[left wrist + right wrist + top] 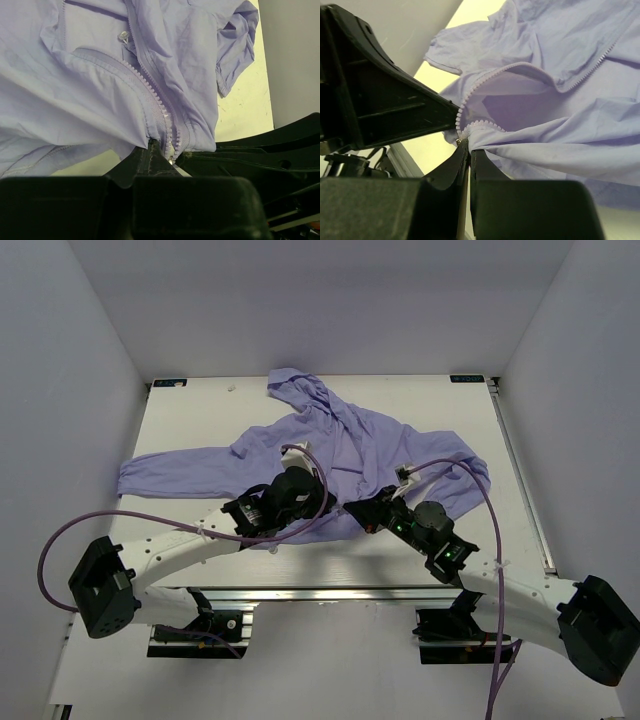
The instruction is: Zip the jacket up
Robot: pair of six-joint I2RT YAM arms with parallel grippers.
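Top external view has the lavender jacket (350,445) spread on the table (200,415), hood at the far edge and hem toward the arm bases, held up off the table by the grippers. Both arms are crowded in at the middle of that hem.

Left wrist cam: the left gripper (161,152) is pressed together, pinching the fabric right where the zipper (150,95) bottoms out. From there the two rows of teeth split and run up and away from the fingers, so it's basically unzipped.

Right wrist cam: the right gripper (468,152) is also squeezed tight on the same bottom corner, from the other side. There's a tiny shiny bit at the pinch, but I can't tell if that's the slider or the end pin.

So the thing that matters imo: the zipper's long axis points straight away from both grippers toward the hood. Both are about equally close to the bottom end, practically touching each other. One probably needs to anchor the hem while the other travels outward along the teeth.
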